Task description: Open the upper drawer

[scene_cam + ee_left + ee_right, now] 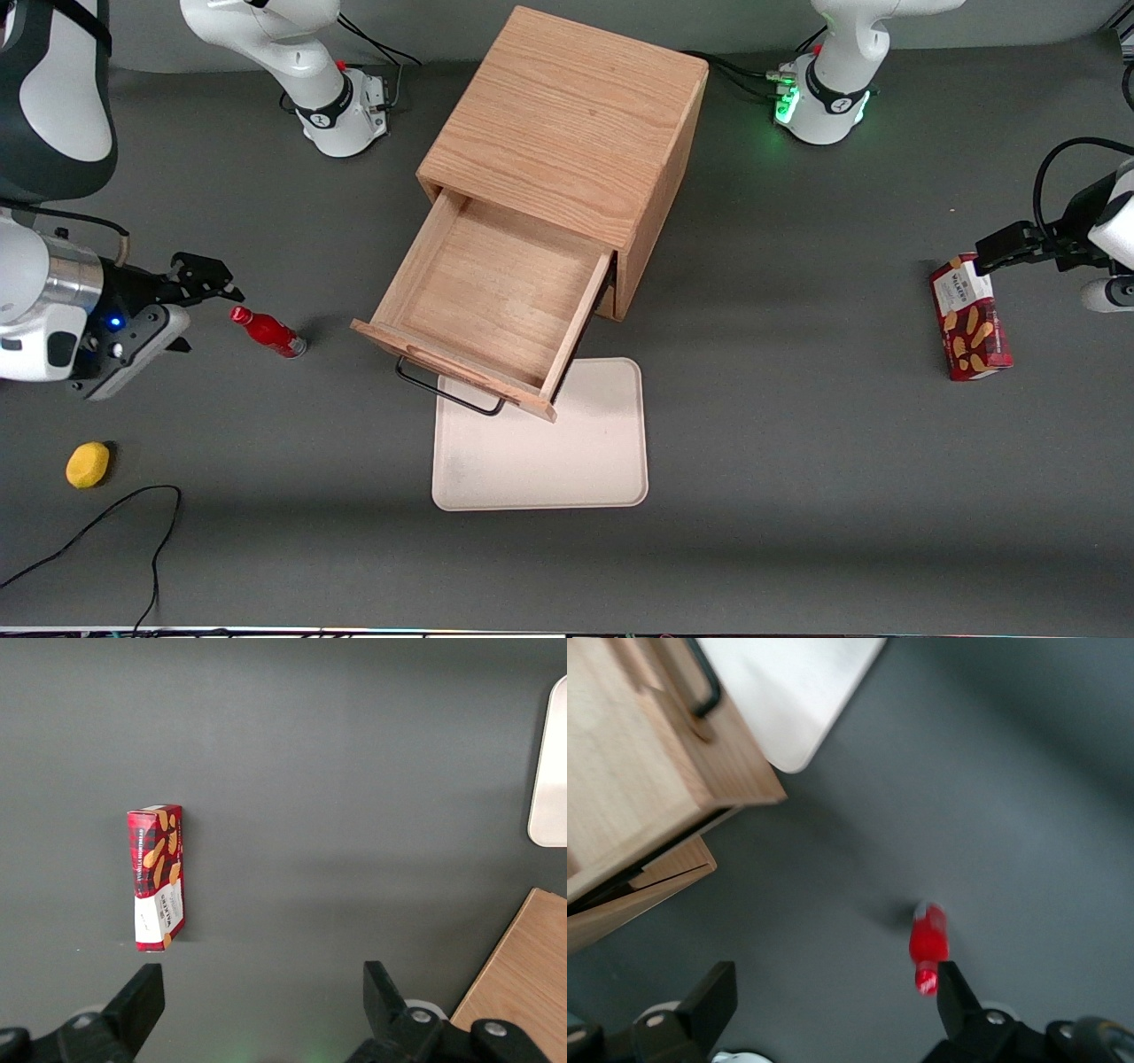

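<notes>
The upper drawer [483,306] stands pulled far out of the wooden cabinet [567,124], its bare oak floor open to view and nothing lying in it. Its front panel hangs over the edge of a pale tray [540,461] that lies on the counter [797,487] in front of the cabinet, and the thin black handle [447,394] sticks out from that panel toward the front camera. The drawer's long axis runs at a slant, out of the cabinet mouth and toward the front camera.

Judged from how it sits, the opening looks essentially done; what remains for the arm is probably only to keep clear.

The hand [202,276] is well apart from the drawer, toward the working arm's end of the counter, and points nearly straight down at the counter. A small red bottle [268,331] stands upright on the counter between hand and drawer, far below the fingertips. In the right wrist view the two fingers [713,997] are spread wide with bare counter between them, so the hand is open and holds nothing. A yellow ball-like object [88,464] rests nearer the front camera than the hand.
</notes>
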